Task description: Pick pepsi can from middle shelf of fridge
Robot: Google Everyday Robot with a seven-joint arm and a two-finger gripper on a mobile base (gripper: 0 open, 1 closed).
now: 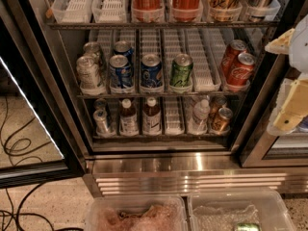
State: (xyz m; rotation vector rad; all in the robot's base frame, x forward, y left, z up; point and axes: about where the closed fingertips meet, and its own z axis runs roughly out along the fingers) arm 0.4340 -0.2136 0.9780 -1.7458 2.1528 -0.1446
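Currently the middle shelf [159, 96] of the fridge [192, 165] is carrying two silver cans [89, 73], three blue, one green can [182, 70] and two red cans [238, 67]. The pepsi can [151, 72] is standing front-centre, well left of the gripper [292, 81], which is hovering at the right edge — open or closed, I cannot tell.

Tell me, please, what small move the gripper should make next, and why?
Probably move the gripper left and into the fridge, toward the front pepsi can on the middle shelf. The gripper sits at the right edge of the view, apart from that can, with a green can between them.
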